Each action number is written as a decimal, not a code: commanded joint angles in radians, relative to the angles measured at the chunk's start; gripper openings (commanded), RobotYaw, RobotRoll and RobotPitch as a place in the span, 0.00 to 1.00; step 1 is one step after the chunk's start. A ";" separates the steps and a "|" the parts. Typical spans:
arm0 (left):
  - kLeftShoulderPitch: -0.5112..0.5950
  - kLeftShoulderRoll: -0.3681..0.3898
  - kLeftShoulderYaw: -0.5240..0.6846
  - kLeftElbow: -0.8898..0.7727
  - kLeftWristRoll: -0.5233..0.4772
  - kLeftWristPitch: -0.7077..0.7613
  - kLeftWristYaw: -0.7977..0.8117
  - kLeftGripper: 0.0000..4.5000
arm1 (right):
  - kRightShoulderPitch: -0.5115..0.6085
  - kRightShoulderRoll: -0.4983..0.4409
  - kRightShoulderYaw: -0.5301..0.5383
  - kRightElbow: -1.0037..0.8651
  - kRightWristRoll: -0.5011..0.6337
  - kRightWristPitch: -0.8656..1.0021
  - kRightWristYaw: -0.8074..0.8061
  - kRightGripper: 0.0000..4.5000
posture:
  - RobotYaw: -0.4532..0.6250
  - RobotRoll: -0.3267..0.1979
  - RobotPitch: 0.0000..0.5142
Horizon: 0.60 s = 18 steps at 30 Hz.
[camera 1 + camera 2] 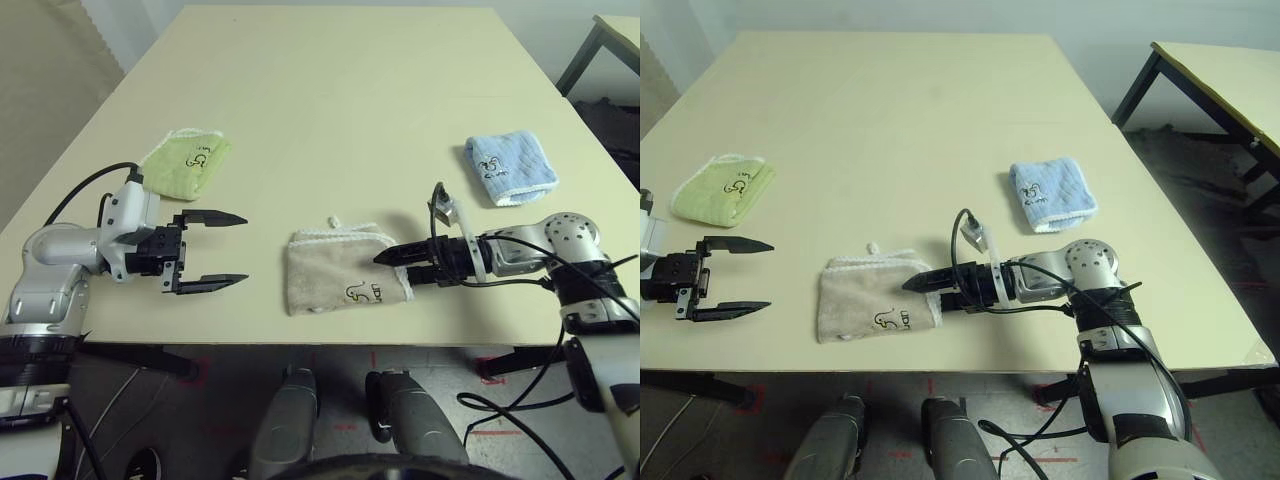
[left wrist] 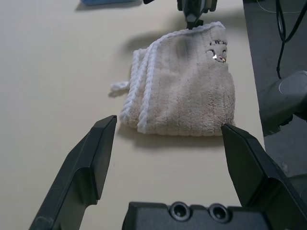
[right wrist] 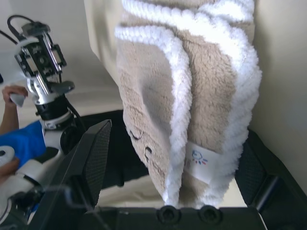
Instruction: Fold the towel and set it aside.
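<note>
Right gripper [image 1: 385,257] spread wide, its 2 fingers straddling the label edge of the towel [image 1: 340,275] and clamping nothing. Lying folded near the front edge of the table [image 1: 320,110], long axis running left-right between the 2 arms, so right arm clearly nearer. Left gripper [image 1: 238,250] also wide and empty, pointing at the towel's far side, well apart from it.

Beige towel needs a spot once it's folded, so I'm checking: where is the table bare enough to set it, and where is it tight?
Bare: the far half of the table, beyond the green towel and blue towel, and the stretch between those two. Tight: the near edge, where the beige towel lies between the open left gripper and the open right gripper at its side.
</note>
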 commanded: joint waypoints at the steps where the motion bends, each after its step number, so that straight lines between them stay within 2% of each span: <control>1: 0.007 -0.006 -0.018 -0.016 0.004 0.005 0.000 0.99 | 0.037 0.055 -0.022 -0.013 -0.023 -0.005 -0.107 1.00 | 0.50 0.62 0.28; 4: 0.005 -0.010 -0.024 -0.018 0.005 0.005 0.001 0.99 | 0.058 0.101 -0.046 -0.049 -0.024 -0.009 -0.156 1.00 | 0.50 0.62 0.28; 7: 0.010 -0.014 -0.029 -0.025 0.003 0.005 -0.001 1.00 | 0.076 0.136 -0.074 -0.080 -0.019 -0.027 -0.208 0.89 | 0.50 0.62 0.28; 12: 0.020 -0.015 -0.029 -0.022 0.002 -0.005 -0.005 1.00 | 0.094 0.167 -0.107 -0.108 -0.011 -0.055 -0.275 0.47 | 0.50 0.62 0.27; 18: 0.030 -0.023 -0.029 -0.005 0.006 -0.026 -0.012 1.00 | 0.068 0.188 -0.160 -0.103 0.006 -0.110 -0.321 0.02 | 0.50 0.62 0.27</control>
